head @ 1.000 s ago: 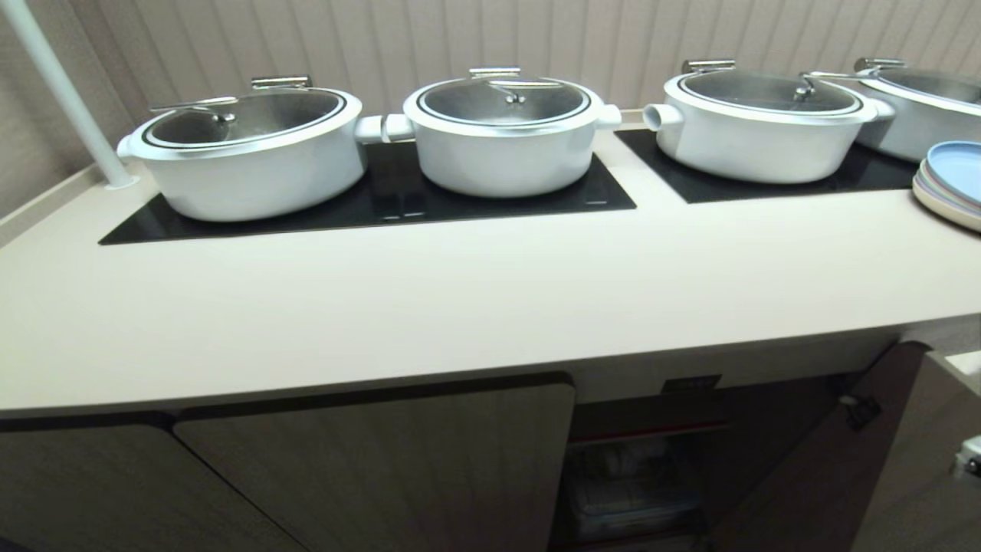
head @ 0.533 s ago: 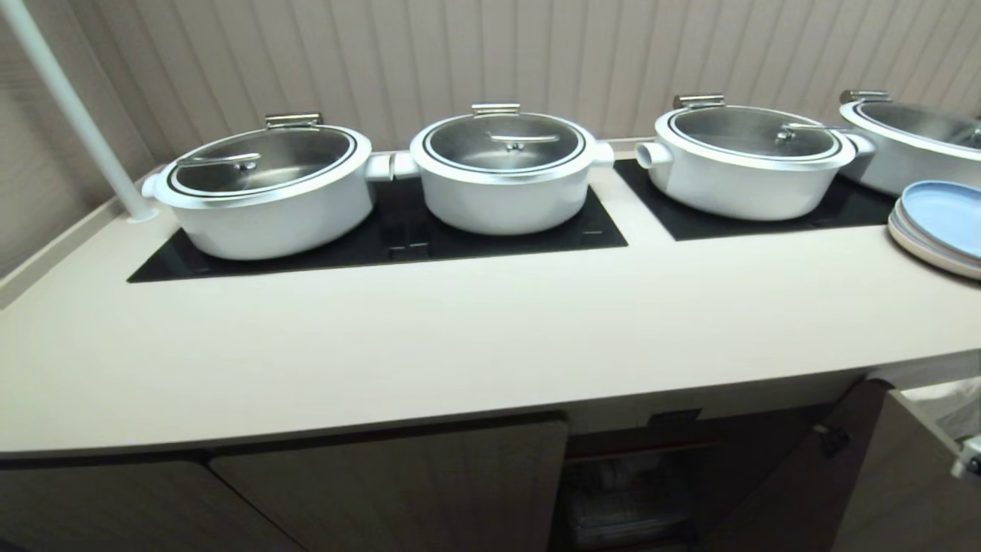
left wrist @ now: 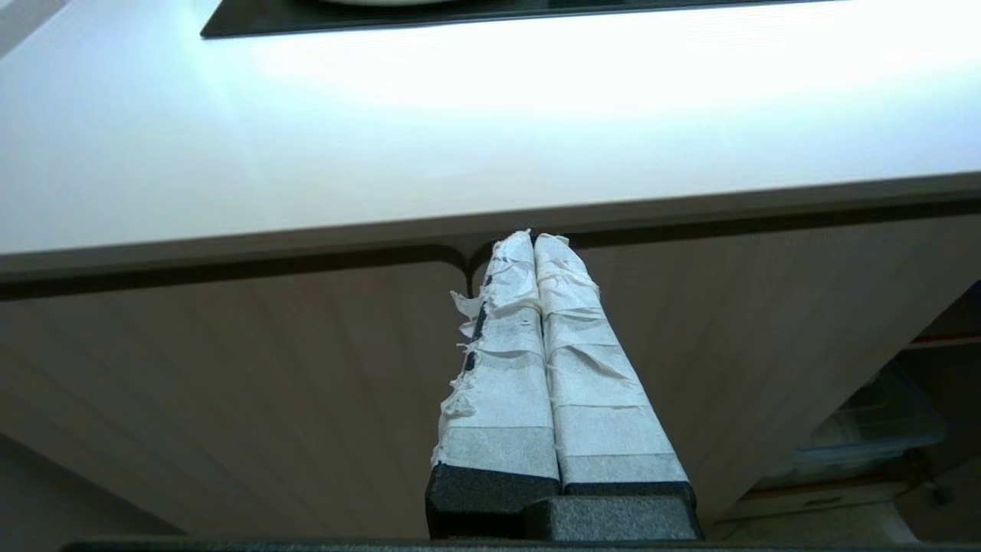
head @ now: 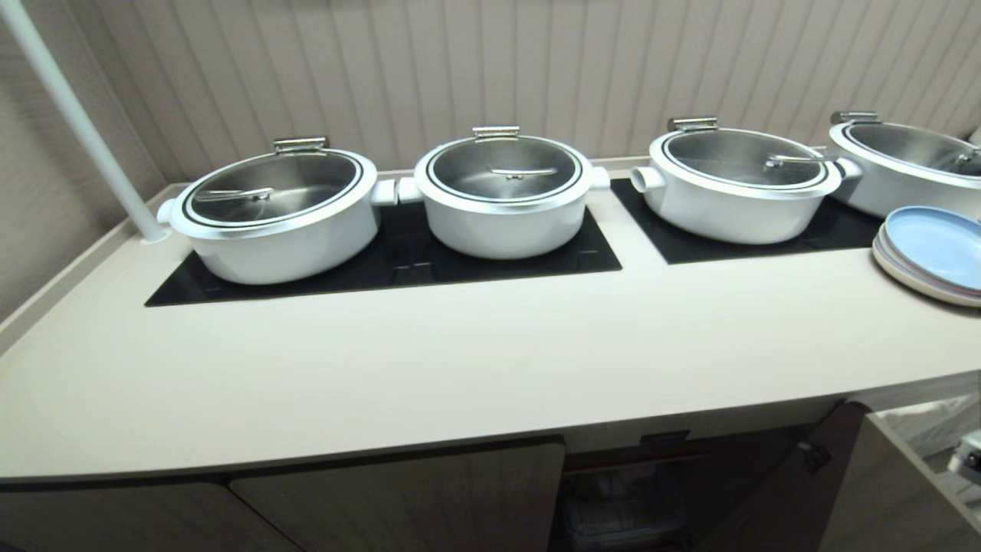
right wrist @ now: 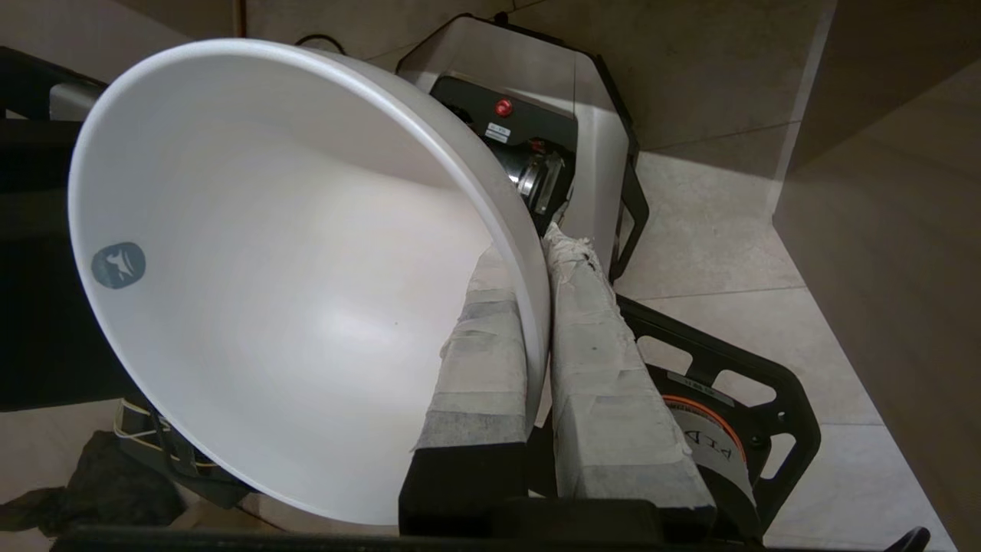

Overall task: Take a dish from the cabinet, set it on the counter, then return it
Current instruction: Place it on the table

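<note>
The dish (right wrist: 268, 268), a glossy white bowl, hangs tilted over the tiled floor in the right wrist view. My right gripper (right wrist: 536, 257) is shut on its rim, one taped finger inside the bowl and one outside. The beige counter (head: 460, 368) runs across the head view, with the cabinet (head: 398, 498) beneath it. One cabinet door (head: 881, 491) stands swung open at the lower right, baring a dark compartment (head: 636, 498). My left gripper (left wrist: 534, 239) is shut and holds nothing, pointing at a closed cabinet door just under the counter edge (left wrist: 460, 222).
Several big white glass-lidded pots (head: 502, 195) sit on black glass panels (head: 398, 264) along the back of the counter. A stack of pastel blue plates (head: 931, 253) lies at the right end. A white pole (head: 77, 123) rises at the back left. My own base (right wrist: 552, 138) is below the dish.
The head camera has risen, so the whole scene has slid down the picture and less of the cabinet shows. Nothing on the counter has moved.
</note>
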